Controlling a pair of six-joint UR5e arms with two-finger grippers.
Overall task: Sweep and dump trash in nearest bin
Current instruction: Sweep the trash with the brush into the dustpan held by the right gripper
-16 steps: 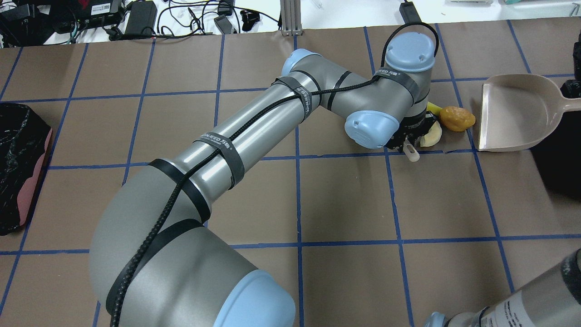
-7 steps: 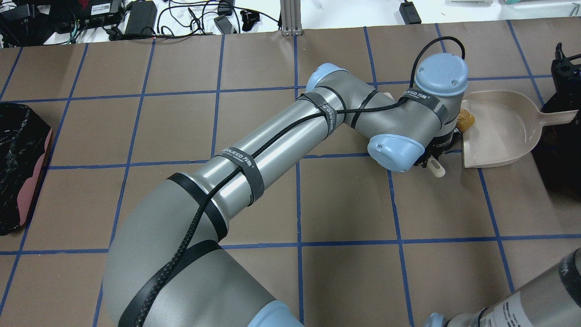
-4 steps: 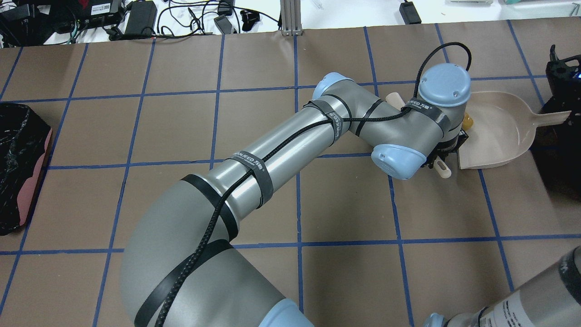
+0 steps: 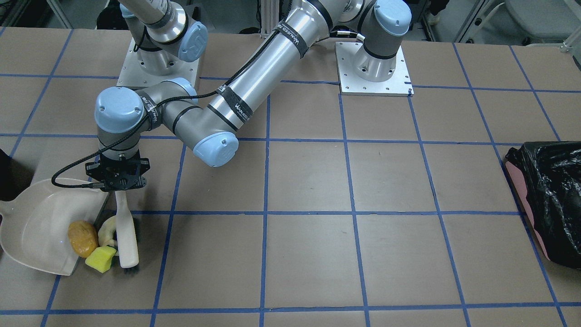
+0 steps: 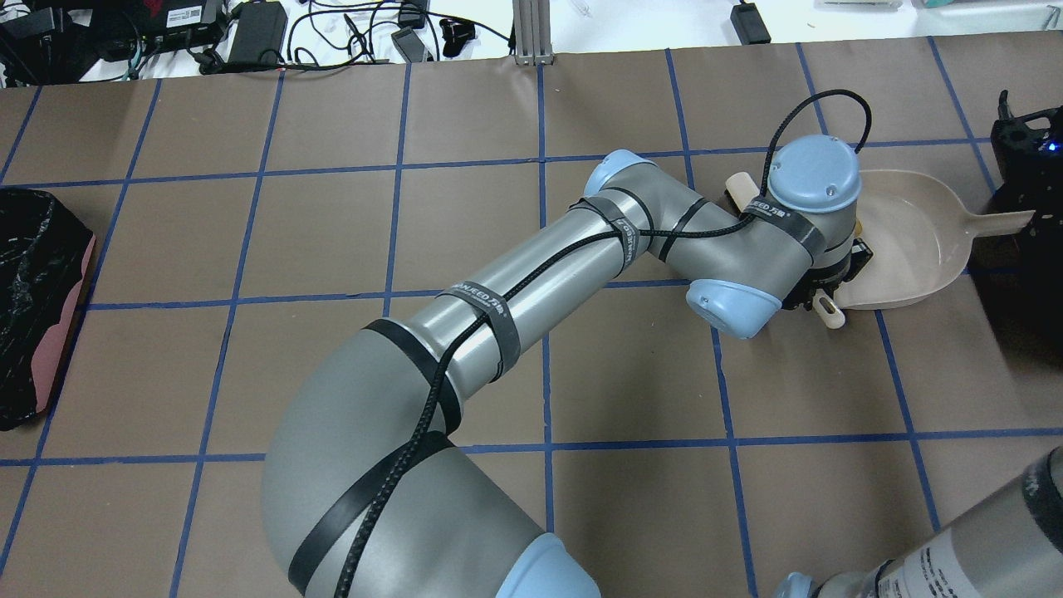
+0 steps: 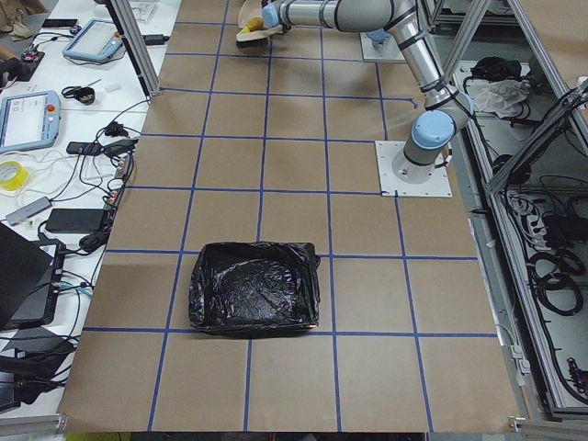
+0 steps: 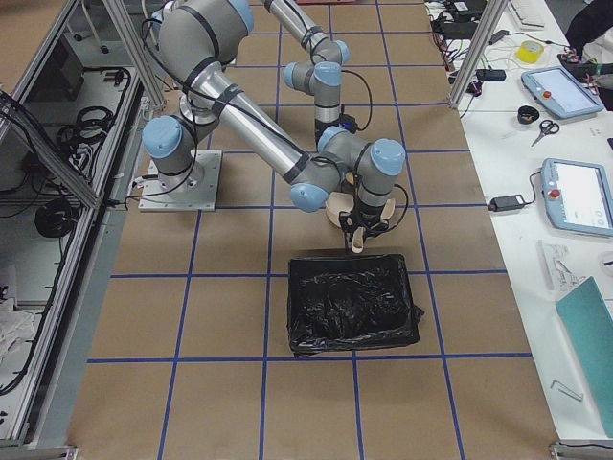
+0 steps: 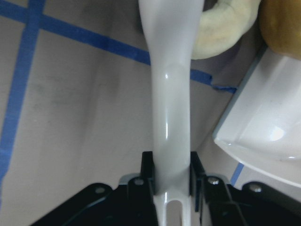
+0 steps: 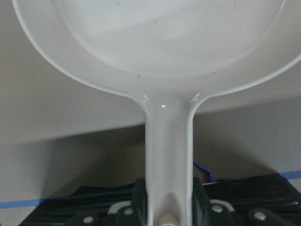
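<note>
My left gripper [image 4: 119, 185] is shut on a white brush handle [image 4: 125, 231], and the wrist view [image 8: 171, 174] shows its jaws clamped on it. The brush lies along the mouth of the pale dustpan [image 4: 32, 222]. The orange-brown lump [image 4: 81, 238] sits on the pan's lip. The pale peel [image 4: 105, 230] and the yellow-green sponge block [image 4: 100, 259] lie on the table between brush and pan. My right gripper [image 9: 168, 200] is shut on the dustpan handle [image 9: 168, 150]. The dark bin [image 5: 1017, 320] shows at the right edge, beside the pan.
The pink bin lined with a black bag [image 4: 547, 200] stands at the far end of the table, also in the overhead view [image 5: 37, 303]. Both arm bases [image 4: 374, 68] sit on the robot's side. Cables and gear [image 5: 249, 29] lie past the far edge.
My left arm has swept the brush right toward the dustpan. The scraps moved with it to the pan's mouth and are now hidden under the wrist in the overhead view. The dustpan shifted slightly.
</note>
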